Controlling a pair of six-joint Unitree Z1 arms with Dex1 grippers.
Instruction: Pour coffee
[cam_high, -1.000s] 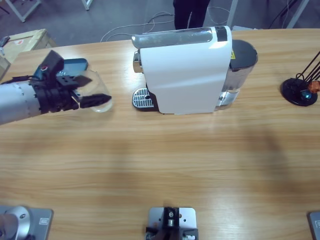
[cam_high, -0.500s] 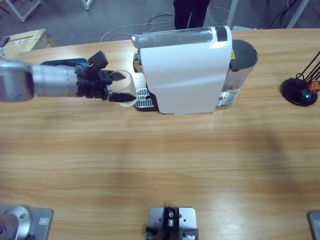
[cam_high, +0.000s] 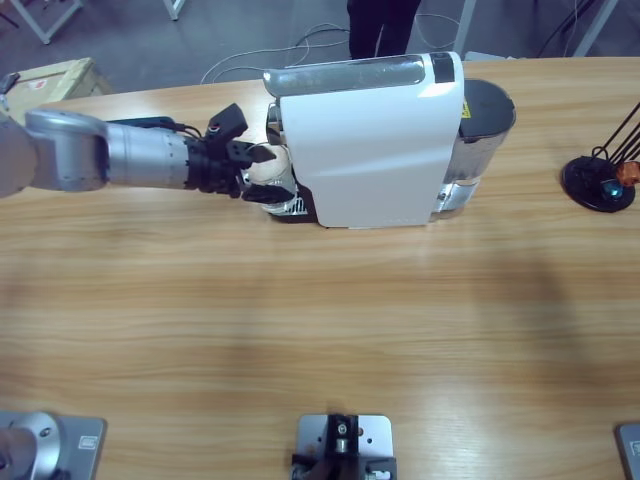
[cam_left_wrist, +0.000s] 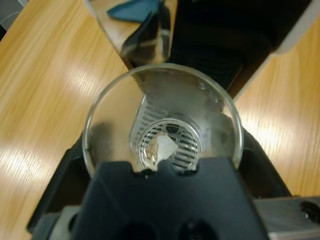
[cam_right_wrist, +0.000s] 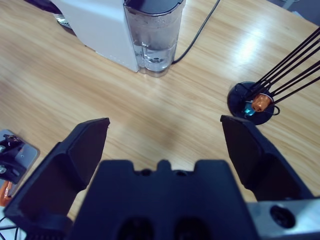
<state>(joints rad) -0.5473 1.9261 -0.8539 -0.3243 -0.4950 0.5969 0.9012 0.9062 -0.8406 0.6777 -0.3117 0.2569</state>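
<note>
From above, the left arm comes in from the left edge, stretched nearly level across the table (cam_high: 300, 330), its left tool (cam_high: 262, 174) reaching the front of the white coffee machine (cam_high: 370, 140). The tool's jaws are clamped on a clear glass cup (cam_high: 270, 170), which sits over the machine's drip tray (cam_high: 285, 205), under its front end. A second ago the arm was well left of the machine with the cup in its grip (half a second ago the cup was just short of the tray); it has since moved right to the tray.

Along the left wrist, the cup (cam_left_wrist: 162, 122) fills the middle, held between the two black jaws, with the tray's slotted grille (cam_left_wrist: 170, 145) seen through its base.

Along the right wrist, the right tool (cam_right_wrist: 165, 135) hangs above bare table (cam_right_wrist: 75, 85) with its jaws spread wide and nothing between them. Beyond it stand the machine's water tank (cam_right_wrist: 152, 35) and a black capsule stand (cam_right_wrist: 252, 105), well apart.
</note>
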